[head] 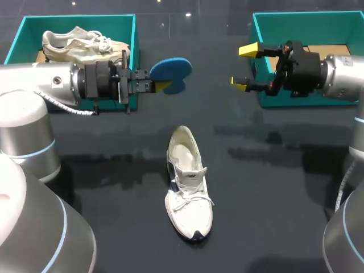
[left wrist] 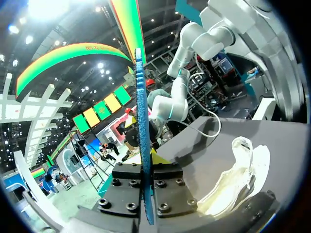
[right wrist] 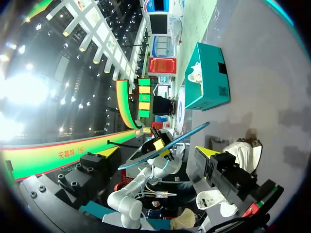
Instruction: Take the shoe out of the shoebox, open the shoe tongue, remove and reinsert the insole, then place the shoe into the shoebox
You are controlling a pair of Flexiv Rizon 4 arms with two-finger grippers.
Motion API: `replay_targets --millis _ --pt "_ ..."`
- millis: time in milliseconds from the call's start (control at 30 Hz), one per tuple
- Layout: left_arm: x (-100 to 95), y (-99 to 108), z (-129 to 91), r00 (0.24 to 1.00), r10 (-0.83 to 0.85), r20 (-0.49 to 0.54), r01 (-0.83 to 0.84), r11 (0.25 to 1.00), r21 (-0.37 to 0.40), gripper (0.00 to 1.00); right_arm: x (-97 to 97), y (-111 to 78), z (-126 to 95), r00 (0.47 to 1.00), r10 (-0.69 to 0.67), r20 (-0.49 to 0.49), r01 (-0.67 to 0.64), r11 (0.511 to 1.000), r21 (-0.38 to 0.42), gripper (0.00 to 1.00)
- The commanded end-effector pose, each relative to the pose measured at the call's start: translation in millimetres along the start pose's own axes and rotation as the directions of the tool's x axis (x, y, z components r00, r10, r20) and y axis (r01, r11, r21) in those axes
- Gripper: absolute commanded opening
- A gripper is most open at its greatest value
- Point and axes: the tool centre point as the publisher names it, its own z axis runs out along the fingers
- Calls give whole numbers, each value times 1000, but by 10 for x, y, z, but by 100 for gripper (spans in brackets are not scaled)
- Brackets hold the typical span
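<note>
Your left tool (head: 154, 86) is clamped on the blue insole (head: 173, 69), one finger on each face near the middle of its length. In the left wrist view the insole (left wrist: 141, 111) shows edge-on, running straight out from between the fingers. From above you see its broad face. It hangs above the bench (head: 273, 216) toward the far edge, just beside the left shoebox (head: 79, 17) and between the two boxes.

The shoe (head: 189, 190) lies on the bench well apart from that tool, toward the near edge and about midway between the left and right edges. It is white with dark trim. Its toe points at the near edge and its heel opening faces the far edge. In the left wrist view it (left wrist: 238, 170) sits off to one side of the fingers, below them.

Your right tool (head: 243, 67) is spread wide and holds nothing. Its yellow tips stand well apart, in front of the right shoebox (head: 284, 15) at the far right corner. It faces the insole across a gap and does not touch it. In the right wrist view the insole (right wrist: 187, 135) is out ahead of its fingers, with the shoe (right wrist: 245, 145) beyond one finger.

The left shoebox sits at the far left corner and holds a second shoe (head: 85, 46), pale and laced.
</note>
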Motion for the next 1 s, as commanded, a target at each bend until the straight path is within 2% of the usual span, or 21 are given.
replay_targets --millis 33,100,133,167,200,233,667,833,1000 --pt "-145 -116 -46 948 -314 -45 314 949 -6 0 -4 -8 3 1000 0 1 0 1000 0 100" --pt "-172 -159 -52 909 -412 -58 410 911 -34 0 -4 -8 3 1000 0 1 0 1000 0 100" --pt "-183 -185 -53 881 -463 -95 459 887 -55 0 -4 -8 3 1000 0 1 0 1000 0 100" --pt "-172 -204 -46 876 -467 -123 457 884 -102 0 -4 -8 3 1000 0 1 0 1000 0 100" --pt "-129 -236 -28 905 -407 -123 388 909 -149 0 -4 -8 3 1000 0 1 0 1000 0 100" --pt "-72 -271 -11 959 -267 -93 245 948 -202 0 -4 -8 3 1000 0 1 0 1000 0 100" --pt "-72 -271 -11 959 -267 -93 245 948 -202 0 -4 -8 3 1000 0 1 0 1000 0 100" --pt "-3 -273 36 823 -562 -89 551 826 -115 0 -4 -8 3 1000 0 1 0 1000 0 100" --pt "-9 -388 63 627 -773 -94 764 634 -122 0 -4 -8 3 1000 0 1 0 1000 0 100"
